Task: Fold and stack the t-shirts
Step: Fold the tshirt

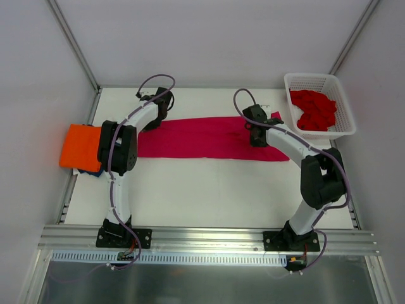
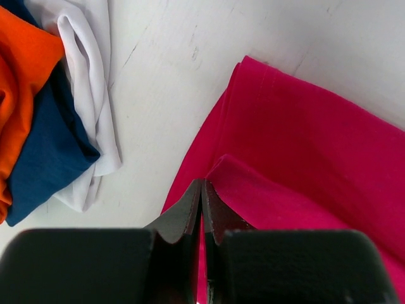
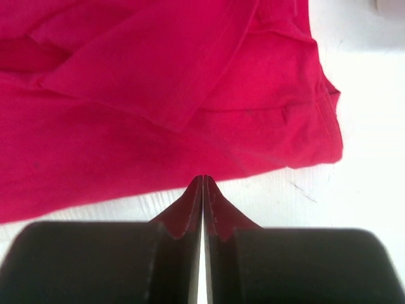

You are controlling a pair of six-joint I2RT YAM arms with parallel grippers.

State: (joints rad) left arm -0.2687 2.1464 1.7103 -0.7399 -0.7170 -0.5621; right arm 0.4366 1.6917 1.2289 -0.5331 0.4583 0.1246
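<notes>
On the white table (image 1: 202, 196) just beyond my two bases, both my tools are down at the pink shirt (image 1: 202, 138), which lies flat as one long band across the middle of the table, running left to right. My left gripper (image 2: 202, 185) has its jaws pressed together, the tips meeting right at a folded edge near the shirt's left end; a sliver of pink shows in the slit between the fingers, but whether any cloth is actually pinched I cannot tell. My right gripper (image 3: 202, 180) is likewise closed with nothing in it, its tips over bare table just off the shirt's hem at the right end, where a sleeve lies folded in over the body and the corner of the cloth comes to a point. Beside my left elbow, at the table's left edge, a folded orange shirt (image 1: 79, 145) sits on top of a dark blue shirt (image 1: 93, 171), whose edge peeks out beneath it; my left wrist view shows a white cloth (image 2: 88, 76) under the blue one, its edge sticking out toward the pink shirt, with a strip of bare table between them. At the far right corner, close beside the pink shirt's right end, a white lattice basket (image 1: 310, 78) holds crumpled red shirts (image 1: 313, 109), heaped toward the side farther from me.
</notes>
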